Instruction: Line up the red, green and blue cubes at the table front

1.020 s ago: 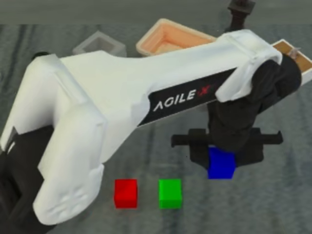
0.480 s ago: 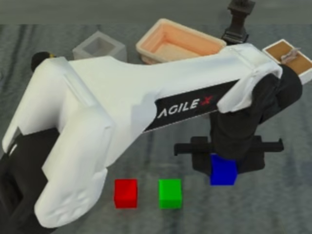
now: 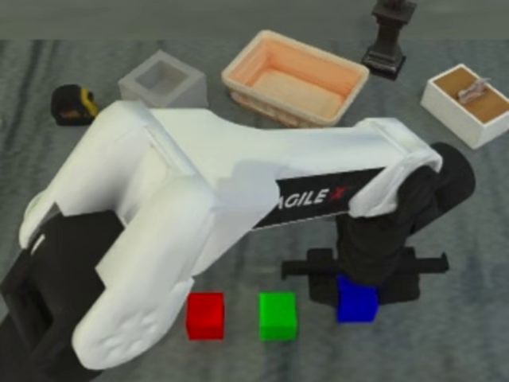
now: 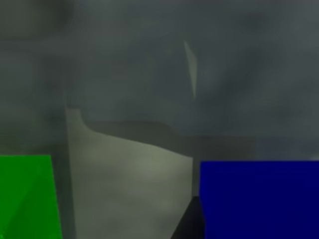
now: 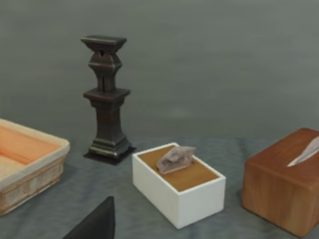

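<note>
The white left arm is reaching across the dark grey marbled tabletop from the left, and its black left gripper is sitting low over the front, its jaws holding the small glossy deep blue cube. That blue cube is lying at the right end of a front row, to the right of the small glossy bright green cube, which in turn is sitting to the right of the small glossy bright red cube. The red and green cubes are resting apart from each other on the tabletop. Whether the blue cube is touching the surface cannot be told.

Along the back, a hollow grey square box is standing open, and nothing is showing inside it. To its right, a shallow orange-lined woven tray is showing only its bare orange floor. At the back right, a white rectangular box with a brown top is carrying a small greyish crumpled piece at its middle. A dark carved pedestal is standing between the tray and that box, and a black and yellow tape measure is lying at the back left.

In the right wrist view, a reddish wooden tissue box is standing beside the white box. The right gripper is out of the top view, and its jaws cannot be judged.
</note>
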Available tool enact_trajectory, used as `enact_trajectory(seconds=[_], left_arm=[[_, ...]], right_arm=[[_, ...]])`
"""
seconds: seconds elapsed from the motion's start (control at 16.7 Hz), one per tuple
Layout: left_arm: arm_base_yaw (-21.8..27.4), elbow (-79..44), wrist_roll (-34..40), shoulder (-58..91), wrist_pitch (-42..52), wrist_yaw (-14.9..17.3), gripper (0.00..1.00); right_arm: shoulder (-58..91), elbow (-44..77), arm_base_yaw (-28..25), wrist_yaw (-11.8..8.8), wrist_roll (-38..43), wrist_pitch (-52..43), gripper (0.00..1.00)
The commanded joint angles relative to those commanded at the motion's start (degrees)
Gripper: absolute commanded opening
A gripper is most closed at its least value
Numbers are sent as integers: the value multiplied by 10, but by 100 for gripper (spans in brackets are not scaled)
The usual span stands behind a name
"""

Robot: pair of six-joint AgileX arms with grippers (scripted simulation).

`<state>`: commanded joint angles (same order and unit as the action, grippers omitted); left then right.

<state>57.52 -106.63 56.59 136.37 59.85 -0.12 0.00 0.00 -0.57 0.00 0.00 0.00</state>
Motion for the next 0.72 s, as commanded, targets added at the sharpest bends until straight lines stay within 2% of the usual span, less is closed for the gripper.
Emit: enact_trajectory(seconds=[0.06, 0.72], left_arm=[[0, 0, 0, 0, 0, 0, 0], [0, 0, 0, 0, 0, 0, 83]], right_arm=[[0, 0, 0, 0, 0, 0, 100], [0, 0, 0, 0, 0, 0, 100]])
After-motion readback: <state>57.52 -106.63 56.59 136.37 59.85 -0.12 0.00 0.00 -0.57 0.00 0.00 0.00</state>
